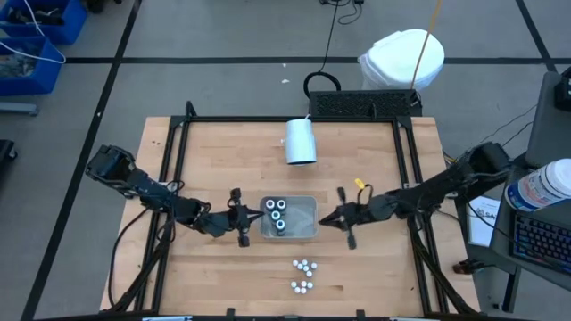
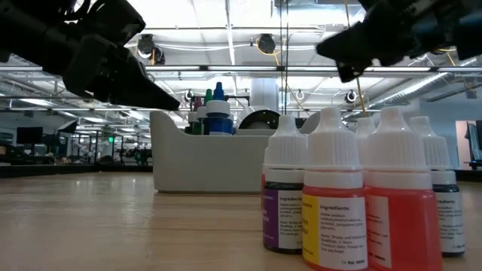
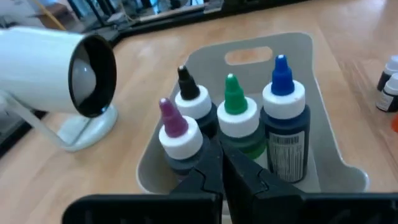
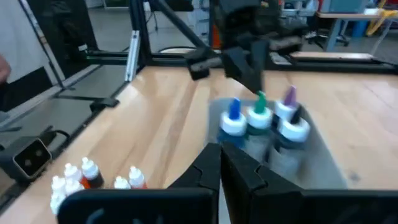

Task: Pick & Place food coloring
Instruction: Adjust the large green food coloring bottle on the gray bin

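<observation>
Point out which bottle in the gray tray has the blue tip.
The blue-tipped bottle, the tallest of four, stands at the row's end beside the green-tipped bottle; the others are tipped purple and black.

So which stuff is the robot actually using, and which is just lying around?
For the job:
- four tall food coloring bottles standing in the gray tray
- small food coloring bottles clustered on the table
- left pincer and right pincer, either side of the tray

Just lying about:
- white lamp on its stand

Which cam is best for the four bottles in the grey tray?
Left wrist view: the four bottles stand close up in the grey tray, with purple, black, green and blue tips distinct. High view shows only tops, low view mostly hides them behind the tray wall, right wrist view is blurred.
</observation>
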